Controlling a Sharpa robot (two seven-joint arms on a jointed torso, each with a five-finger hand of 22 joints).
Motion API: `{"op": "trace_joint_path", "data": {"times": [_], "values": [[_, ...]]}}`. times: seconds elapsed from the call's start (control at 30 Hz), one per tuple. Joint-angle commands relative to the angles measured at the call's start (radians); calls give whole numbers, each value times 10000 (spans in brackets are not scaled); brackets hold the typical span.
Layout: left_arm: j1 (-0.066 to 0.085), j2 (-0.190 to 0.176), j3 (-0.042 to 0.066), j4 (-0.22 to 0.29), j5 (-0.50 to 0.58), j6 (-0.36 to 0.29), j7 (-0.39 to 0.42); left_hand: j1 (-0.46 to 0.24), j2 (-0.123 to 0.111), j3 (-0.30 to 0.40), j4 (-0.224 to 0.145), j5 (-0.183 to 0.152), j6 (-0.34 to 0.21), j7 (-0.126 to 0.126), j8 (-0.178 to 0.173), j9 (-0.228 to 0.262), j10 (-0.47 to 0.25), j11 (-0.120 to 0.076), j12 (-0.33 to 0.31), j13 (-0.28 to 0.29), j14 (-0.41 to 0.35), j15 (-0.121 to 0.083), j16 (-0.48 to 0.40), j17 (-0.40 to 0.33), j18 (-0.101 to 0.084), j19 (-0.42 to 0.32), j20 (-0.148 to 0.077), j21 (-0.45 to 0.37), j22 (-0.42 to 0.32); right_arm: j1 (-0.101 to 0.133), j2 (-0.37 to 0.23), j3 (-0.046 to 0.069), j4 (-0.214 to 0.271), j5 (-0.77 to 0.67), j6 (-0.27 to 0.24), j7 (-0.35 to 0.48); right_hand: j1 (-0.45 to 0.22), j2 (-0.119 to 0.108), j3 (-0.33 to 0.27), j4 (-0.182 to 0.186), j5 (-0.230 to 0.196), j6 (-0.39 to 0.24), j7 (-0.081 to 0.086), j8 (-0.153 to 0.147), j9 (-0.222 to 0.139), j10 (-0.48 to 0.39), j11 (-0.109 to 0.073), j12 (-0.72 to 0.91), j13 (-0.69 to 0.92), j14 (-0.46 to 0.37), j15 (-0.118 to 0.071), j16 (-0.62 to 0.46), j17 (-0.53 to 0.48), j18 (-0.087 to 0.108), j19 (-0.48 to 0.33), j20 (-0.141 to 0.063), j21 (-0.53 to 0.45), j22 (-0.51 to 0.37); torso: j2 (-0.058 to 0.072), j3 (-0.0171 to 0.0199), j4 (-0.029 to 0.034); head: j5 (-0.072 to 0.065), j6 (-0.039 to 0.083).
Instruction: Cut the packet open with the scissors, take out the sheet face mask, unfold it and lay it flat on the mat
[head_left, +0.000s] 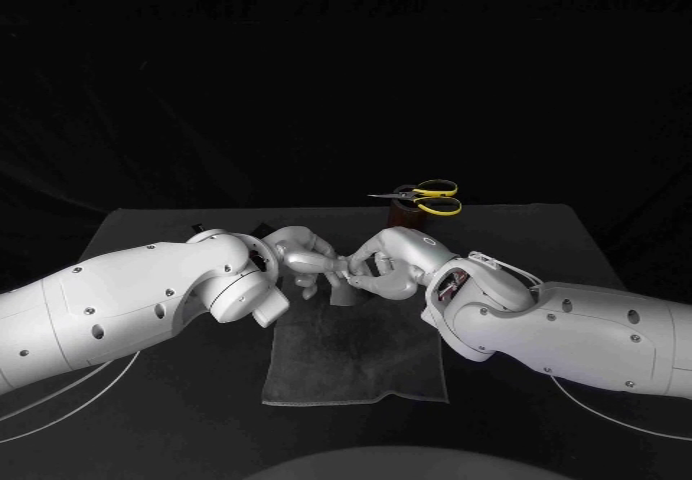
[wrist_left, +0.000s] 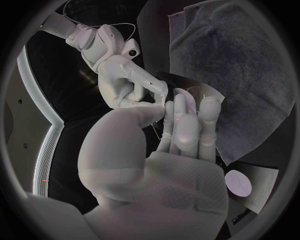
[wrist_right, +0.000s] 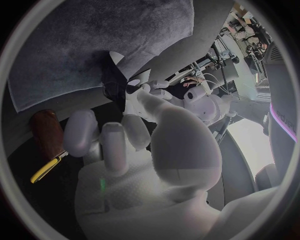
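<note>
Two hands meet at the centre of the head view, above the upper edge of one grey mat (head_left: 353, 365) spread on the black worktop (head_left: 555, 240). The left hand (head_left: 306, 258) and the right hand (head_left: 387, 266) hold one dark foil packet (wrist_left: 192, 85) between them. The left fingers (wrist_left: 187, 117) lie together against its face with the thumb set opposite, and the right fingertips pinch its edge. One pair of yellow-handled scissors (head_left: 428, 196) lies across the top of one brown holder (head_left: 401, 211) at upper centre, well apart from both hands.
</note>
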Motion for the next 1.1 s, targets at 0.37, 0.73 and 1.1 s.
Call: {"op": "trace_joint_path", "data": {"times": [0.37, 0.73, 1.1], "values": [[8, 50, 5, 7, 359, 372, 129, 40, 118, 1003, -1144, 54, 101, -4, -106, 51, 108, -18, -116, -40, -84, -11, -86, -59, 89, -95, 1, -105, -60, -1, 171, 10, -87, 437, -270, 212, 120, -25, -81, 68, -76, -218, 30, -121, -89, -96, 80, -84, 31, 556, 108, -55, 1089, 92, -167, 24, -174, -53, -4, -10, 3, -22, -15], [8, 91, 5, -8, 673, 348, 257, 29, 123, 925, -1120, 54, 111, 5, -171, 91, 123, -5, -214, -80, -153, 1, -156, -191, 108, -172, 10, -198, -175, -3, 325, 12, -155, 798, -253, 680, 341, 83, -73, 60, -88, -241, 60, -103, -146, -82, 105, 29, 164, 561, 137, 13, 1152, 88, -168, 55, -163, -24, -4, -16, 1, -14, -2], [8, 108, 5, -17, 975, 344, 413, 35, 172, 804, -1057, 52, 72, 38, -311, 156, 109, 30, -397, -153, -280, 32, -279, -433, 121, -247, 38, -305, -282, -6, 399, 12, -227, 1079, -107, 1128, 823, 694, 308, -9, -112, 368, -89, 165, -133, -10, -11, 232, 404, 611, 57, 207, 1332, 71, -110, 15, -43, 104, -7, -13, -1, -13, -13]]}}
